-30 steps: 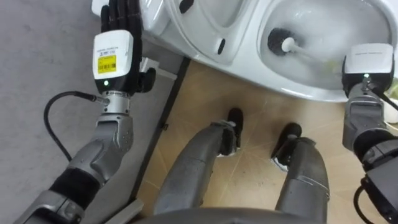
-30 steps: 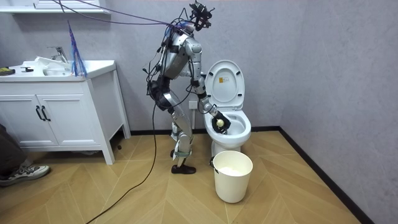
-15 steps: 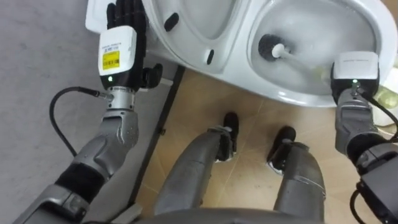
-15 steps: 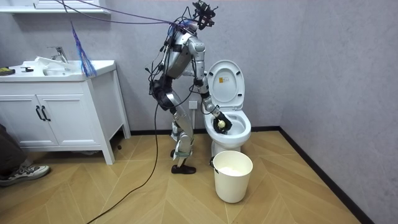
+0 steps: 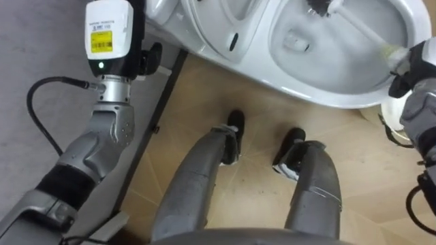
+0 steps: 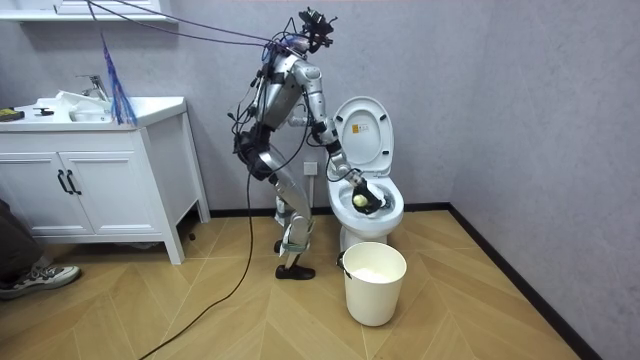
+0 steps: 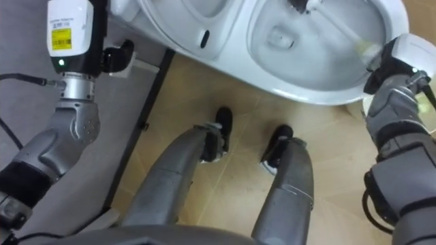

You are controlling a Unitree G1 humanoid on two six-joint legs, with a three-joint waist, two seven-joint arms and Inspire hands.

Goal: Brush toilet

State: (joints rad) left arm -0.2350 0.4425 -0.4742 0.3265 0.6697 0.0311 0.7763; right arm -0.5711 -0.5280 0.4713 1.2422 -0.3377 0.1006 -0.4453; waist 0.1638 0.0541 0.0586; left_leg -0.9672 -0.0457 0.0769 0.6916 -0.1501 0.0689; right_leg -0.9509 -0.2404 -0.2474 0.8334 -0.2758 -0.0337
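Observation:
The white toilet (image 5: 320, 95) lies along the top of the eye views with its seat and lid (image 6: 362, 128) raised. My right hand (image 7: 398, 58) is at the bowl's right rim, shut on the pale green grip of the toilet brush. The brush's white handle (image 5: 361, 30) slants up and left into the bowl. Its dark head (image 5: 317, 7) is at the top edge, just past the drain hollow (image 5: 294, 41). My left hand (image 5: 109, 34) is raised beside the lid at the upper left. In the room view I stand bent at the toilet.
A white bucket (image 6: 375, 282) stands on the wood floor just in front of the toilet. A white vanity cabinet (image 6: 95, 170) with a sink is at the room view's left, with a person's shoe (image 6: 25, 277) beside it. A grey wall is behind the toilet.
The brush head has slid farther across the bowl, away from me, and my right hand has moved right along the rim. The eye views have shifted, so the toilet sits higher.

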